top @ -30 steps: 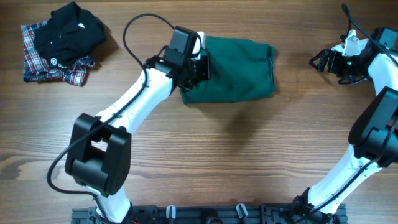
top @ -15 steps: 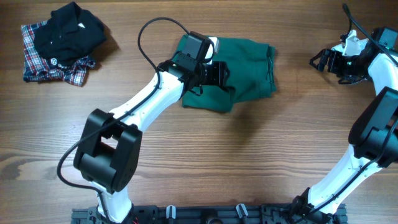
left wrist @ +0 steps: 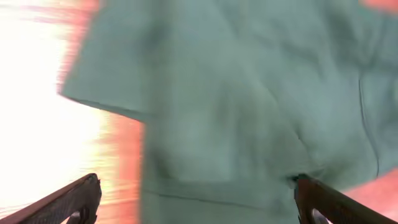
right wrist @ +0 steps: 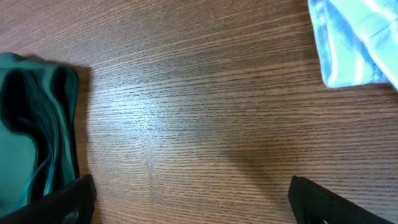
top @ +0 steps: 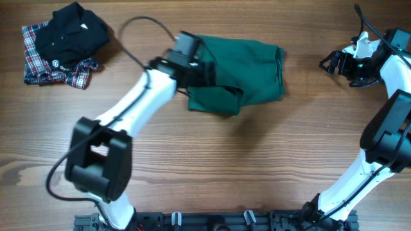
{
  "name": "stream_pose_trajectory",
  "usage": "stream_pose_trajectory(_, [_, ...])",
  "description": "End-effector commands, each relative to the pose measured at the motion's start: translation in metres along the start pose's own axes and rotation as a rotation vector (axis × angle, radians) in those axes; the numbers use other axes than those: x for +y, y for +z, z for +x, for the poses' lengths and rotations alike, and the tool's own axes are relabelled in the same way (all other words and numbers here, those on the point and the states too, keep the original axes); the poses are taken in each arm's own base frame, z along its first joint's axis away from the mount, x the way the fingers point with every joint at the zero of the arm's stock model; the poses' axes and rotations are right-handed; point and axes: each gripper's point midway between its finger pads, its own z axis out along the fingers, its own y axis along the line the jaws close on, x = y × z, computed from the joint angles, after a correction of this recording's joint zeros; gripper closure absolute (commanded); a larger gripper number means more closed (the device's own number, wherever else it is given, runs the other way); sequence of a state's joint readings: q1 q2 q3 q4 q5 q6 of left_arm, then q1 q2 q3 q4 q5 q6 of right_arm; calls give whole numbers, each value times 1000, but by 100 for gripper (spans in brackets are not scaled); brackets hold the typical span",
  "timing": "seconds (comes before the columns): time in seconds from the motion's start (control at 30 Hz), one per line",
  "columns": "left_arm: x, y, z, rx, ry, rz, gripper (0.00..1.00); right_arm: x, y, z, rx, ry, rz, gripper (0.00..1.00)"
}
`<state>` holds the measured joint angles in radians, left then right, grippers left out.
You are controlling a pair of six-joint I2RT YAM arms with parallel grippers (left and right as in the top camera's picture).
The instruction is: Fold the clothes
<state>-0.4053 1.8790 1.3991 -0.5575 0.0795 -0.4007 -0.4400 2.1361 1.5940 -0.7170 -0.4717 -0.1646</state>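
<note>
Overhead | left hand (top: 207,72) open above clothes (top: 257,70) | right hand (top: 334,64) open, empty | plaid shirt (top: 38,67) apart

The left gripper (top: 204,72) lets go of the green garment (top: 253,64), its jaws now spread wide, and draws back toward 9 o'clock. The garment's 9 o'clock side now lies folded over itself, bulging out at 6 o'clock.

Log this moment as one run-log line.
green garment: folded over, rumpled | left gripper: open above garment | right gripper: open over bare table
</note>
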Motion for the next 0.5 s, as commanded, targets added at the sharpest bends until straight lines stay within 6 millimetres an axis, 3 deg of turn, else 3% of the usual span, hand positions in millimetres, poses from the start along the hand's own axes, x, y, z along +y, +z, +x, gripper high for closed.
stream_pose_trajectory(0.0, [42, -12, -30, -32, -166, 20, 0, 5, 5, -2, 1, 8, -30, 0])
stream_pose_trajectory(0.13, [75, 0, -42, -40, -234, 17, 1, 7, 5, -2, -1, 8, -45, 0])
stream_pose_trajectory(0.23, [76, 13, -37, 15, -261, 103, 1, 9, 5, -3, -3, 8, -55, 0])
stream_pose_trajectory(0.47, [58, 46, -24, 92, -239, 260, 0, 9, 5, -3, -2, 8, -55, 0])
